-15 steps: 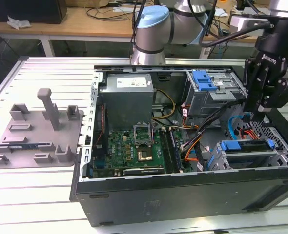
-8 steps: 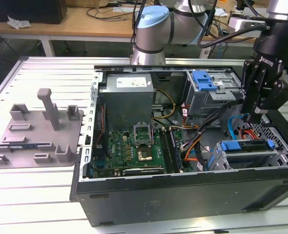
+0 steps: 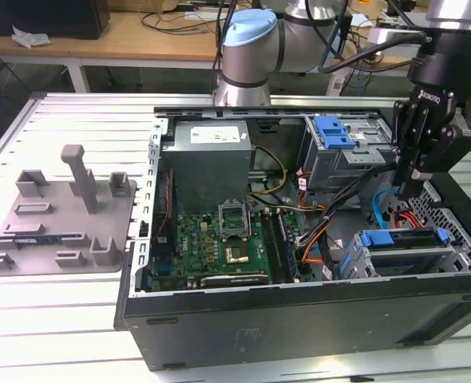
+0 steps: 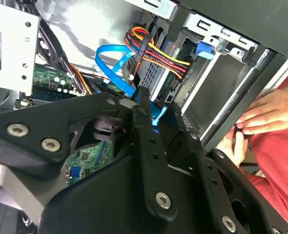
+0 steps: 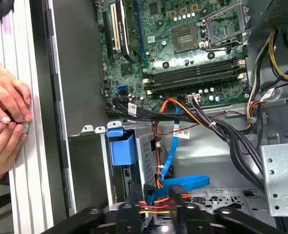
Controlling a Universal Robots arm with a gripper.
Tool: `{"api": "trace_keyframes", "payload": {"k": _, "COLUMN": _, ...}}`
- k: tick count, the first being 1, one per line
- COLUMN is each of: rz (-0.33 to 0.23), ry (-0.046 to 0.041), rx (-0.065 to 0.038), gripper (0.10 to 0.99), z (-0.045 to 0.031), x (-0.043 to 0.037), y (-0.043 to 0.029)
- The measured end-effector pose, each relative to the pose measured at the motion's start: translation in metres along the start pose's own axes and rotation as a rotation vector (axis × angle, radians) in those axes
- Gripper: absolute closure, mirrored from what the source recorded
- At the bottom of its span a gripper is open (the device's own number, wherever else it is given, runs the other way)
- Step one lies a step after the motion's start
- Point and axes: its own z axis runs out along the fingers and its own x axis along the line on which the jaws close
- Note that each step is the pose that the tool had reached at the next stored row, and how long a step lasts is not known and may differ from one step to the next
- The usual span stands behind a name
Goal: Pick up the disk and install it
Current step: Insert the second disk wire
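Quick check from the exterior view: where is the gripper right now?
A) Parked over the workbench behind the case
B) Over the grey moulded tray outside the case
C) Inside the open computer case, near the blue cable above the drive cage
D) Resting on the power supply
C. In the exterior view the gripper reaches down into the open computer case at that view's right, next to the blue cable and above the drive cage.

One open computer case (image 3: 299,319), one grey moulded tray (image 3: 56,219), one motherboard (image 3: 219,243), one power supply (image 3: 211,159), one robot arm (image 3: 247,52), two hands (image 5: 5,122), two blue carriers (image 3: 403,238)
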Motion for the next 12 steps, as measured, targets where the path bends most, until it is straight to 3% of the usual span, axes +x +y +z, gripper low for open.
{"api": "trace_keyframes", "payload": {"k": 7, "rz": 0.001, "ry": 0.0275, "rx": 0.003, "gripper": 0.749, "z": 0.0007, "x": -0.002, "y": 0.0002}}
{"api": "trace_keyframes", "payload": {"k": 12, "rz": 0.002, "ry": 0.0324, "rx": 0.003, "gripper": 0.749, "z": 0.0009, "x": -0.0037, "y": 0.001}}
